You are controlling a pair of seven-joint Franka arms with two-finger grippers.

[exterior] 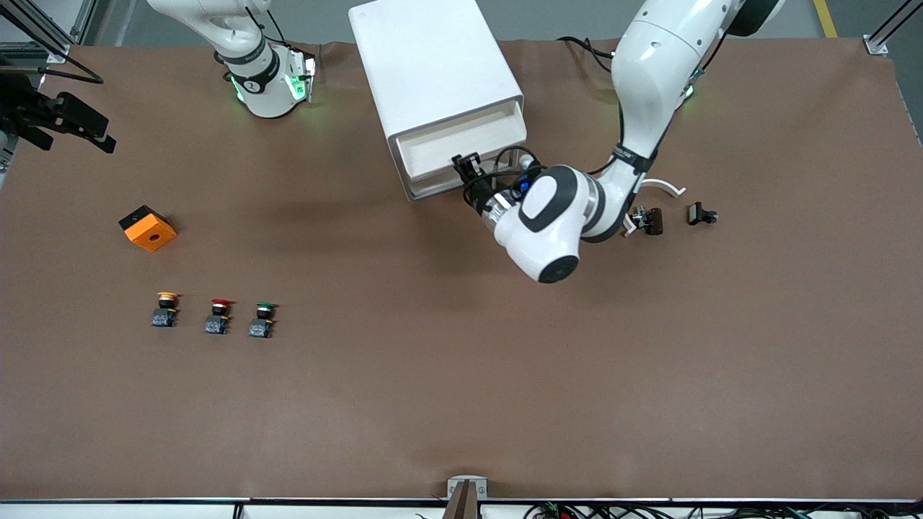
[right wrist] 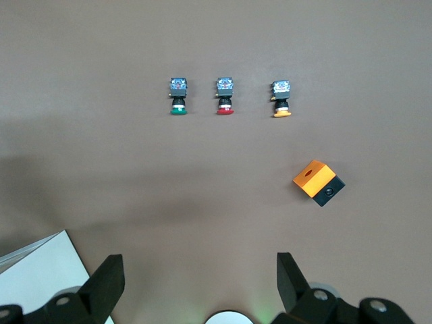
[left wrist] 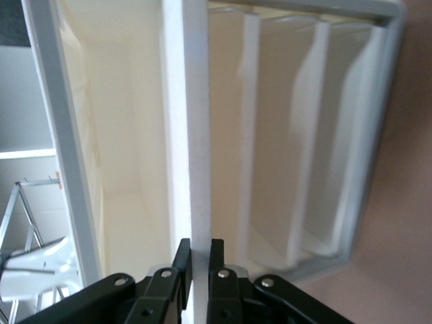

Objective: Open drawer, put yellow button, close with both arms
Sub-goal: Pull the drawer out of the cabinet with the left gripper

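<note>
The white cabinet (exterior: 433, 65) stands between the arm bases. Its uppermost drawer (exterior: 454, 144) is pulled partly out, and the white tray inside shows. My left gripper (exterior: 467, 167) is shut on the drawer's front panel (left wrist: 197, 135); in the left wrist view the gripper (left wrist: 200, 260) pinches the panel's edge. The yellow button (exterior: 166, 308) stands on the table toward the right arm's end, in a row beside the red button (exterior: 218, 316) and the green button (exterior: 262, 319). My right gripper (right wrist: 199, 283) is open and empty, held high over the table, and its view shows the yellow button (right wrist: 282, 99).
An orange and black block (exterior: 148, 228) lies farther from the front camera than the buttons. Small black parts (exterior: 647, 220) (exterior: 701, 214) and a white curved piece (exterior: 663, 186) lie beside the left arm's elbow. My black right gripper (exterior: 58, 119) juts in at the right arm's end.
</note>
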